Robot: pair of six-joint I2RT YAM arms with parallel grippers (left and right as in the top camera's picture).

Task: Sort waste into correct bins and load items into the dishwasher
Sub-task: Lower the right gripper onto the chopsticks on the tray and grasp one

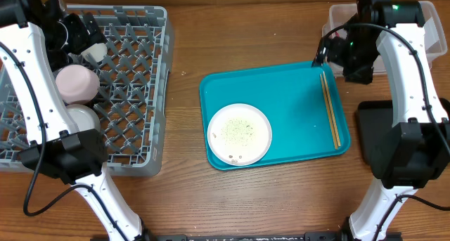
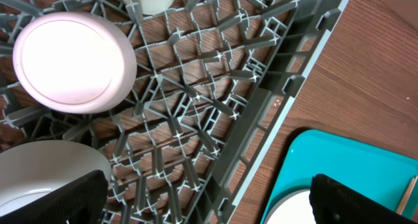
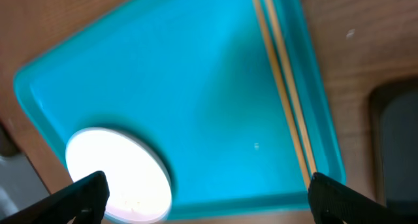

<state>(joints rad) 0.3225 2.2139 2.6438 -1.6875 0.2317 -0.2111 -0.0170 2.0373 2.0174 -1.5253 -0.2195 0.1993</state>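
One rack, two bowls, one cup, one plate, two chopsticks, one teal tray

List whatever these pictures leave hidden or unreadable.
- Overhead: contents of the clear tub, covered by the right arm.
- Overhead: most of the black tray, under that arm's base.
- Right wrist: the plate, glared white and cut by the bottom edge.
- Overhead: left side of the dish rack, behind the left arm.

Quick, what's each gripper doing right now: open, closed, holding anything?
Left gripper: open, holding nothing, above the dish rack.
Right gripper: open, holding nothing, above the teal tray.
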